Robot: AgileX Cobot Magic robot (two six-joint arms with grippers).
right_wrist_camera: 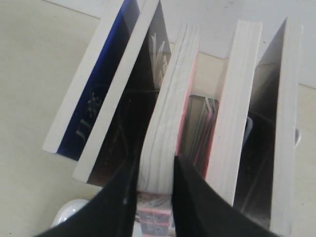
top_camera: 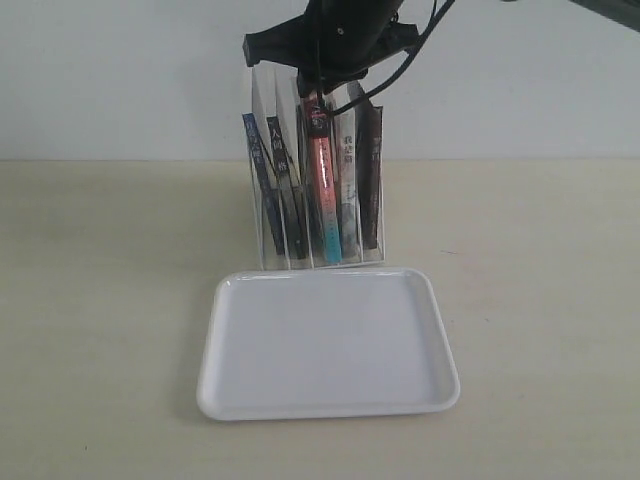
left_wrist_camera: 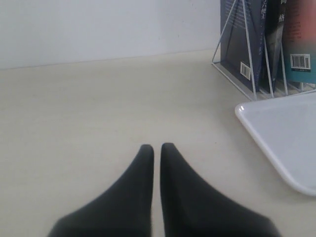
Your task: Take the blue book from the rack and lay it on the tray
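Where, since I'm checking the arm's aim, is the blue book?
In the exterior view the blue book leans leftmost in the rack, beside a dark-spined book, behind the tray.

Bright even light, faint shadows, wrist views slightly soft

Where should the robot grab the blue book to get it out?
Pinch its top edge, coming straight down from above. The blue book leans in the end slot of the rack, wires caging its lower part, so only the top is free.
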